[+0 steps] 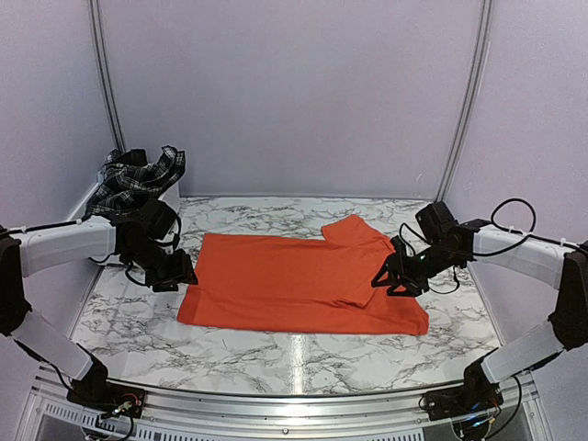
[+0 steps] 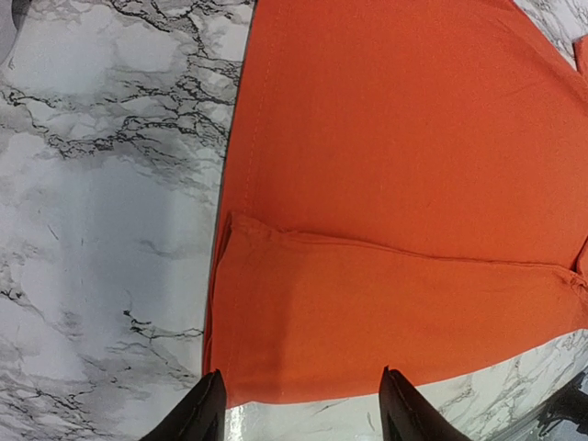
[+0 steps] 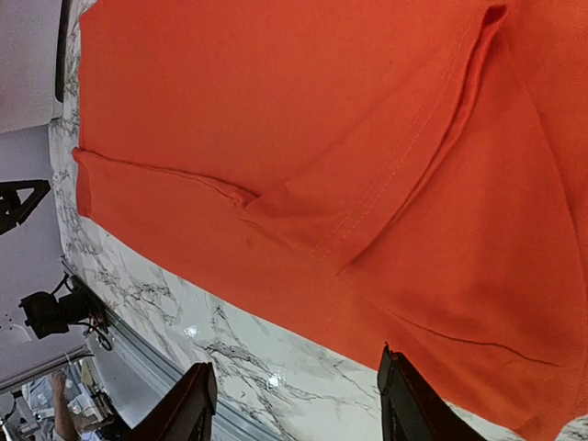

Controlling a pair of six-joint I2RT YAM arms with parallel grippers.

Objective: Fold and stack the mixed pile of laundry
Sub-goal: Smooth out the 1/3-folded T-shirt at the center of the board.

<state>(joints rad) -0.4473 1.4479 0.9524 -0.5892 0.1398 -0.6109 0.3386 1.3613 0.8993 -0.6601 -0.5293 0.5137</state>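
Observation:
An orange T-shirt (image 1: 294,283) lies flat on the marble table, its near long side folded over and a sleeve folded in at the right. My left gripper (image 1: 175,274) hovers at the shirt's left end, open with nothing between its fingers; its wrist view shows the shirt's folded strip (image 2: 386,322) just ahead of the gripper (image 2: 299,409). My right gripper (image 1: 397,280) stands open over the shirt's right end, holding nothing; in its wrist view the shirt (image 3: 303,138) and folded sleeve lie beyond the gripper (image 3: 296,404). A black-and-white plaid piece (image 1: 138,176) is heaped at the back left.
The plaid piece rests in a white bin (image 1: 169,197) at the table's back left corner. Pale walls enclose the table on three sides. A metal rail (image 1: 285,404) runs along the near edge between the arm bases.

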